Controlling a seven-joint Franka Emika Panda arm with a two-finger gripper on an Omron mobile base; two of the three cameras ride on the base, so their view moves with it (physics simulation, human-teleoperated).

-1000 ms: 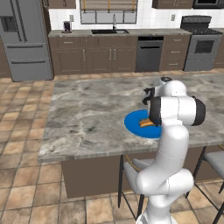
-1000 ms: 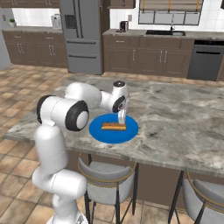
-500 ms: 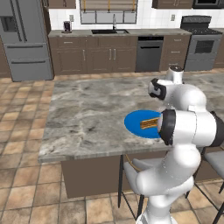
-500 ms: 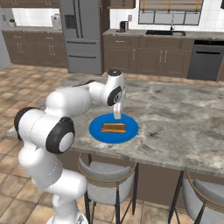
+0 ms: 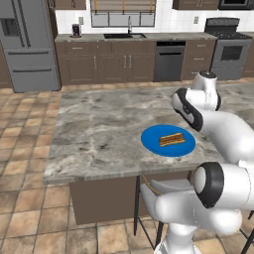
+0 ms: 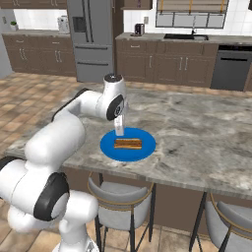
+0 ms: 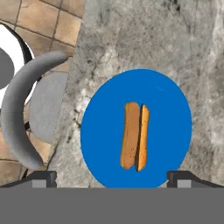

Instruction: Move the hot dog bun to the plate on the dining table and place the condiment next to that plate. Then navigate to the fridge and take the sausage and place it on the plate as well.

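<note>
Veined grey-beige marble covers the dining table [image 5: 99,129], where a round, flat blue plate [image 7: 105,144] carries the oblong tan hot dog bun [image 7: 134,136]. Above it, the gripper [image 7: 112,177] stands spread wide, holding nothing.

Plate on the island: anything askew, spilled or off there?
Nothing stands out. The hot dog bun lies flat near the middle of the blue plate, fully inside its rim. The plate sits flat on the dining table, near its front edge. No spills around it. The gripper hangs open above the plate.
</note>
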